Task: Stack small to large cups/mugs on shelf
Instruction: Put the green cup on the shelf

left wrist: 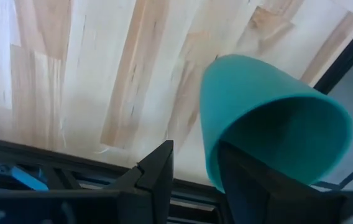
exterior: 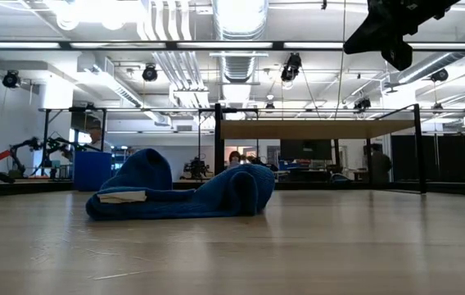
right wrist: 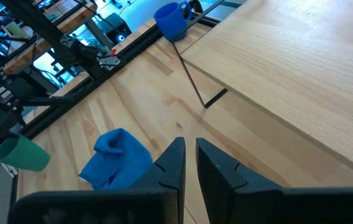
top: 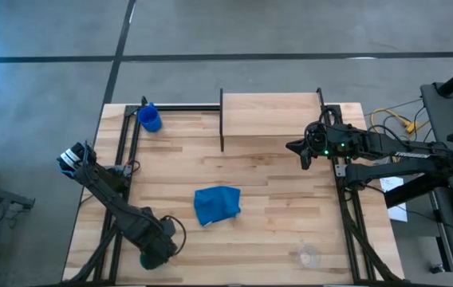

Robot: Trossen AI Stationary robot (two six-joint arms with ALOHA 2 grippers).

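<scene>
I have the left gripper (top: 153, 257) at the table's seven o'clock corner, fingers about to close on the green cup (left wrist: 270, 118) — one finger inside the rim, one outside, the cup upright on the wood. So I judge the first step is in hand: grasping the smallest cup for the shelf (top: 270, 119) at twelve o'clock. Next I must swing it clear of the blue cloth (top: 217, 204). The blue mug (top: 151, 119) waits at ten o'clock, the glass (top: 308, 257) at five. The right gripper (top: 304, 149) hangs near the shelf's front, fingers almost together, empty.
</scene>
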